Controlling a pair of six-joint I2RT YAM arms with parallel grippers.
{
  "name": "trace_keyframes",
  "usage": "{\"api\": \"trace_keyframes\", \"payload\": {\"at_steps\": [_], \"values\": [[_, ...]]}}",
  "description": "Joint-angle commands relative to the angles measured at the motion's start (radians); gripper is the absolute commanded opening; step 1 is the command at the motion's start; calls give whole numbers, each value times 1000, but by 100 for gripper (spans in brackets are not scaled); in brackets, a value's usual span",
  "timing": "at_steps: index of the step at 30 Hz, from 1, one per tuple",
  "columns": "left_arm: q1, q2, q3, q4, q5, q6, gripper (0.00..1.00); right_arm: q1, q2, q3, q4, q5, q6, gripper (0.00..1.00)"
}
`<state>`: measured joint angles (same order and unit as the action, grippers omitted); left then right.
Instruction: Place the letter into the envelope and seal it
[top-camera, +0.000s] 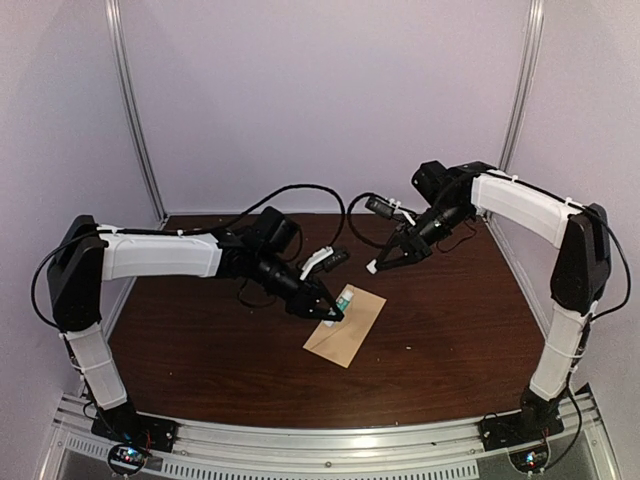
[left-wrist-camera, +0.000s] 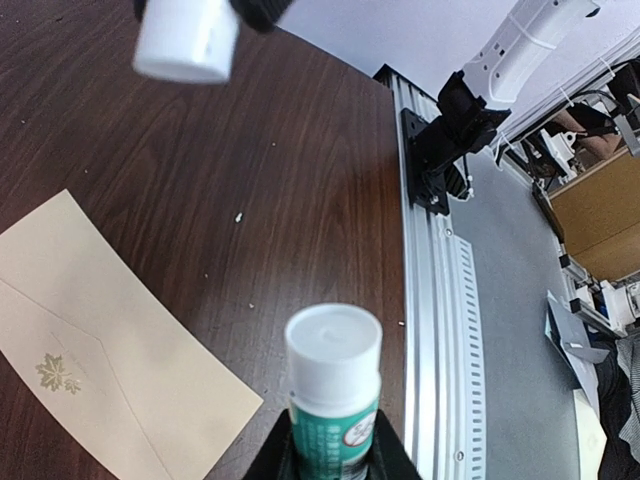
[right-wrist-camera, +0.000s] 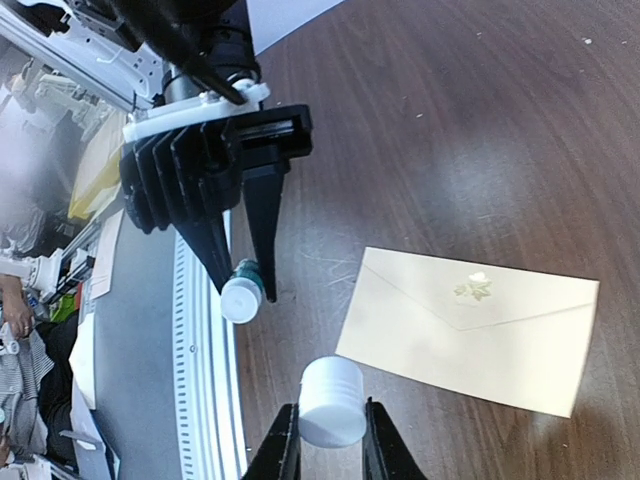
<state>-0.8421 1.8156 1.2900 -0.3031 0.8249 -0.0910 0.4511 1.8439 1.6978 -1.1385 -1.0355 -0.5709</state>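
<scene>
Envelope (top-camera: 348, 328) is lying flat around the middle of the tabletop (top-camera: 200, 330). Its flap looks folded down, with a little gold leaf (right-wrist-camera: 472, 289) at the tip. No letter anywhere in view, so my guess is it's already inside, though I can't confirm that. Left end effector (top-camera: 334, 311) is clamped on a glue stick (left-wrist-camera: 333, 400) just above the envelope's far left edge. Right end effector (top-camera: 383, 263) hangs a bit farther back and to the right, pinching the white cap (right-wrist-camera: 332, 400). So I'd say the insert part is done and we're in the sealing part. Can't tell if the flap is actually glued or just resting shut. Left to do, as far as I can see: confirm the seal, then cap the stick.
</scene>
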Motion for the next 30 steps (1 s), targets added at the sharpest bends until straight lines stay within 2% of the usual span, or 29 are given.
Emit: {"api": "trace_keyframes", "payload": {"at_steps": [1, 17, 30], "values": [[8, 11, -1, 44, 40, 18, 0, 55, 14, 34, -71, -85, -23, 11], [8, 2, 2, 45, 46, 10, 0, 158, 51, 40, -46, -86, 10, 11], [8, 2, 3, 44, 49, 8, 0, 168, 58, 35, -83, -36, -35, 11]]}}
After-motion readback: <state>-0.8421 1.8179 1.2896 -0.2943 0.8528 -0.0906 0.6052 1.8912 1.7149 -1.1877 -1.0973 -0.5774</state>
